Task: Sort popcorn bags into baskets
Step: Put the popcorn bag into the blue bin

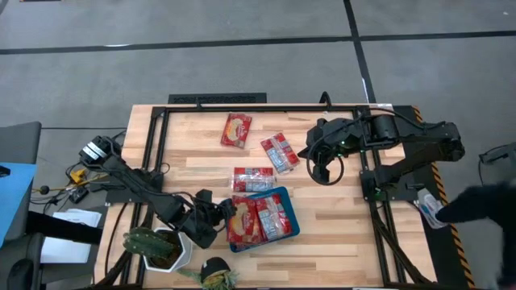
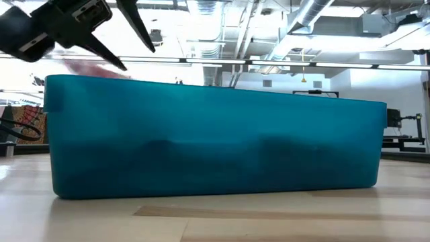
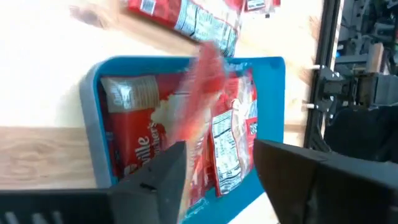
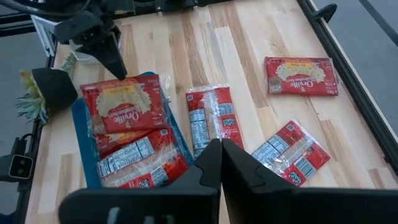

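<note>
**A:** The popcorn bags, where were they at that moment?

**B:** Several lay in the teal tray (image 1: 284, 231), near the front edge of the wooden table (image 1: 339, 242). One red bag (image 4: 121, 106) lay on top, face up, and it stuck out over the tray's rim. Under it more bags (image 4: 140, 165) were stacked, with their silver ends showing. I could not count exactly how many.

**A:** And outside the tray?

**B:** Three bags. One (image 1: 252, 179) lay just beside the tray's far rim. Another (image 1: 280, 152) lay tilted, further back, and the third (image 1: 236, 130) lay near the far edge, well apart from the tray.

**A:** What did the left gripper (image 1: 228, 211) do?

**B:** It hung at the left side of the tray, its fingers parted and holding nothing. In its wrist view a blurred red bag (image 3: 202, 87) showed beyond the fingers, above the tray.

**A:** And the right gripper (image 4: 221, 165)?

**B:** It hovered over the back right part of the table, fingers closed together, with nothing between them.

**A:** Anything else?

**B:** A white plant pot (image 1: 181, 251) stood beside the left arm.
</note>
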Controlling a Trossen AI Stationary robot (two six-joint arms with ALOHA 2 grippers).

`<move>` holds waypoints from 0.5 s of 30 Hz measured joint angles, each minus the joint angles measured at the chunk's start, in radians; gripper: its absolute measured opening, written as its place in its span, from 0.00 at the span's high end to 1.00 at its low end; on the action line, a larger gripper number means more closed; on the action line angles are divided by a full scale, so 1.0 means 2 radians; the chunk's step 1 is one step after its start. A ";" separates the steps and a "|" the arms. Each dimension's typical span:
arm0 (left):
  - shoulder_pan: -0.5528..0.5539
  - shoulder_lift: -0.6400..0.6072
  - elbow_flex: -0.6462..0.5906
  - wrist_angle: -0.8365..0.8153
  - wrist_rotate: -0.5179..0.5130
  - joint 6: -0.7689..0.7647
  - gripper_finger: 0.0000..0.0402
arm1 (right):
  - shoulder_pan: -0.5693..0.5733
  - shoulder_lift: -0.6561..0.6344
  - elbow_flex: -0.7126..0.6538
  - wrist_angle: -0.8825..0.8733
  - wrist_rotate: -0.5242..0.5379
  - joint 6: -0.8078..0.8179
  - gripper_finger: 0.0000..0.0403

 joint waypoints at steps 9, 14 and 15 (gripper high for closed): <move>0.013 -0.045 0.000 0.016 0.041 0.043 0.46 | -0.001 0.034 0.000 0.002 0.000 -0.025 0.93; 0.016 -0.045 0.000 -0.031 0.124 0.064 0.52 | 0.002 0.069 0.000 0.025 -0.004 -0.036 0.91; 0.014 -0.045 0.000 -0.048 0.132 0.065 0.54 | 0.006 0.078 0.000 0.033 -0.006 -0.044 0.91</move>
